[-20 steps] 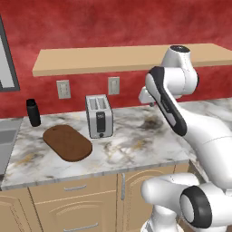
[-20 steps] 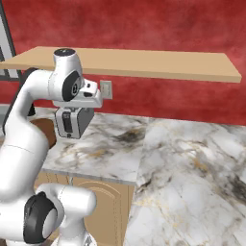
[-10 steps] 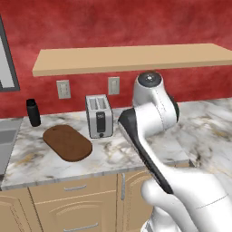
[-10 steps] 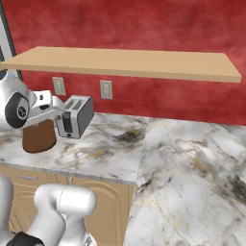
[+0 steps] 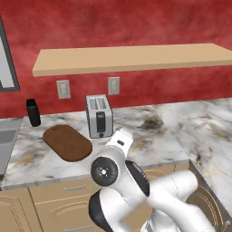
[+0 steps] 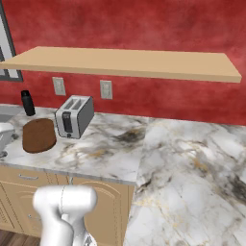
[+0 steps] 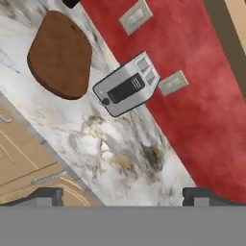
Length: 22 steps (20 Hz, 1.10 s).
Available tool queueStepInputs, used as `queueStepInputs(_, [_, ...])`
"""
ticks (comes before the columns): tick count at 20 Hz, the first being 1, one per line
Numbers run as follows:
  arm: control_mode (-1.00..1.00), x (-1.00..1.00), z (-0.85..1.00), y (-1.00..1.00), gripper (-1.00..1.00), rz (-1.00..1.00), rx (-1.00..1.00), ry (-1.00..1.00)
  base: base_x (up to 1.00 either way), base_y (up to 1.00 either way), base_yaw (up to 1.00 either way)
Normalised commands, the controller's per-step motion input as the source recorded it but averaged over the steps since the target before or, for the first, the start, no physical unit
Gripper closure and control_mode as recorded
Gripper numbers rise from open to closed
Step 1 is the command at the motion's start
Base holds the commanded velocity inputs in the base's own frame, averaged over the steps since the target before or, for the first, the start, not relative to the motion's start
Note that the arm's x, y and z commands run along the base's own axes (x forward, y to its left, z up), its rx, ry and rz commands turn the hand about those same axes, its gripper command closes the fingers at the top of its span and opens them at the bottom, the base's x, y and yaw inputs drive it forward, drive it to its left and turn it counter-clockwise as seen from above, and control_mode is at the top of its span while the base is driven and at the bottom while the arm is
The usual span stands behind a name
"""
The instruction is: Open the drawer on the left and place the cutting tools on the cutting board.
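Your claw (image 7: 123, 196) is spread wide, grasping nothing; its tips sit far apart at the bottom of the hand view. The cutting board (image 5: 67, 142) lies flat on the marble worktop (image 5: 149, 136), just left of the toaster (image 5: 99, 116), long axis running from back-left to front-right. The drawer (image 5: 68, 189) below the board is shut, its bar handle horizontal.
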Motion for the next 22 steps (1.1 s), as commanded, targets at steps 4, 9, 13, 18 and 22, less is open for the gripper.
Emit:
queueStepInputs(4, [-1.00, -0.56, -0.70, 1.00, -1.00, 0.32, -0.42, -0.12, 0.00, 0.00, 0.00])
queueStepInputs(9, [-1.00, -0.14, -0.58, 0.55, -1.00, 0.19, -0.38, 0.04, 0.00, 0.00, 0.00])
queueStepInputs(13, [-1.00, 0.00, -0.91, 0.39, -1.00, 0.13, -0.40, 0.06, 0.00, 0.00, 0.00])
queueStepInputs(18, [-1.00, 0.01, -0.86, 0.35, -1.00, 0.10, -0.36, 0.03, 0.00, 0.00, 0.00])
queueStepInputs(22, [-1.00, 0.24, -0.62, 0.37, -1.00, 0.04, -0.11, 0.00, 0.00, 0.00, 0.00])
